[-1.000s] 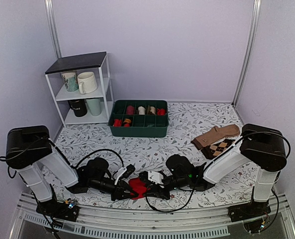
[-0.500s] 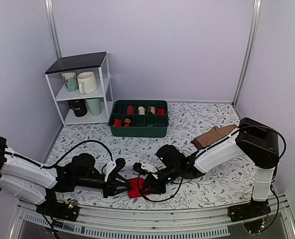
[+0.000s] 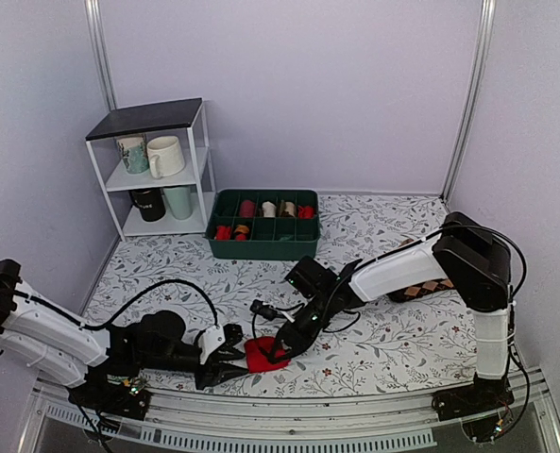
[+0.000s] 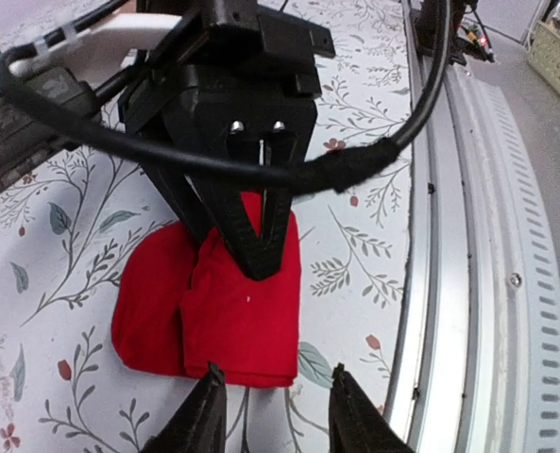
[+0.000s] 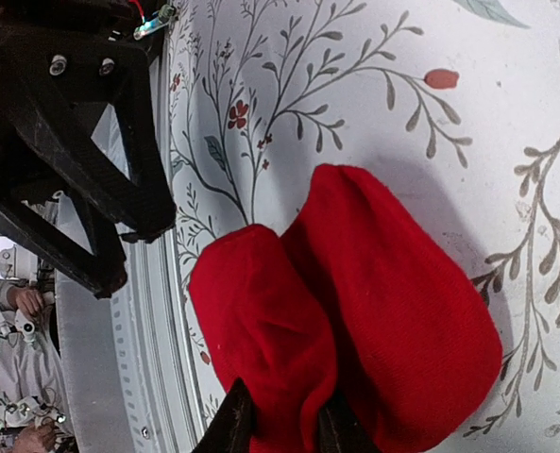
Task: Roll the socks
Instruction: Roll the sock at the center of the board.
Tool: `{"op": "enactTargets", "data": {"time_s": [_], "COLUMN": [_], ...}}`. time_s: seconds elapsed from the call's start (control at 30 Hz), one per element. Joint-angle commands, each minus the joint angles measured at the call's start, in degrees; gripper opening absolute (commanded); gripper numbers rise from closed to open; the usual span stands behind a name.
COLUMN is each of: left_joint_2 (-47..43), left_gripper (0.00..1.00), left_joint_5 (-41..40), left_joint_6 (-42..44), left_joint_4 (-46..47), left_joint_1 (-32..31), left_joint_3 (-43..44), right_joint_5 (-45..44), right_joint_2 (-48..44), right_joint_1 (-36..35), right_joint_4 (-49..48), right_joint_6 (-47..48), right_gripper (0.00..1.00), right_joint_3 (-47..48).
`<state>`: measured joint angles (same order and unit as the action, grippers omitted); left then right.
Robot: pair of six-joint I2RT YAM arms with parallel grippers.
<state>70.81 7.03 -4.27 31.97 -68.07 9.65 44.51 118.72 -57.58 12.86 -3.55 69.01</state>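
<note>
The red socks (image 3: pixel 261 355) lie as a tight, folded-over bundle on the counter (image 3: pixel 383 236), near its front edge and between the two arms. The right claw (image 5: pixel 280 415) reaches down onto the bundle, its fingers clamped on a fold of the red cloth, apparently to stop the roll springing open. The left claw (image 4: pixel 275 385) sits low just beside the bundle's other side, fingers apart and gripping nothing, roughly lined up with the roll's width. That placement suggests it is free to take a fresh hold while the other claw pins the shape. The roll looks close to done.
</note>
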Motion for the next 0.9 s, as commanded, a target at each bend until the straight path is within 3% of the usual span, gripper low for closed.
{"op": "enactTargets", "data": {"time_s": [0.0,0.17,0.43,0.87], "left_joint_2": [3.41,6.04,13.39,19.41], "left_gripper": [0.39,0.42,0.65,0.58], "left_joint_5": [-3.49,-4.57,-0.20,0.75], "left_joint_6": [4.76,7.08,7.43,6.11], "left_joint_4": [2.47,5.42,6.81,7.82], "left_joint_1": [-1.38,-1.66,-2.10,-2.41], "left_joint_3": [3.15,4.47,7.12,9.12], "right_joint_5": [-4.53,-4.72,-5.49,-4.85], "right_joint_2": [5.21,5.34,5.64,6.83], "right_joint_1": [0.32,0.35,0.36,0.37], "right_joint_4": [15.31,16.97,17.99,18.34], "right_joint_6": [-1.39,-1.51,-0.98,-1.15], "right_gripper": [0.17,0.17,0.17,0.17], "right_joint_3": [-1.40,-1.02,-0.13,0.65]}}
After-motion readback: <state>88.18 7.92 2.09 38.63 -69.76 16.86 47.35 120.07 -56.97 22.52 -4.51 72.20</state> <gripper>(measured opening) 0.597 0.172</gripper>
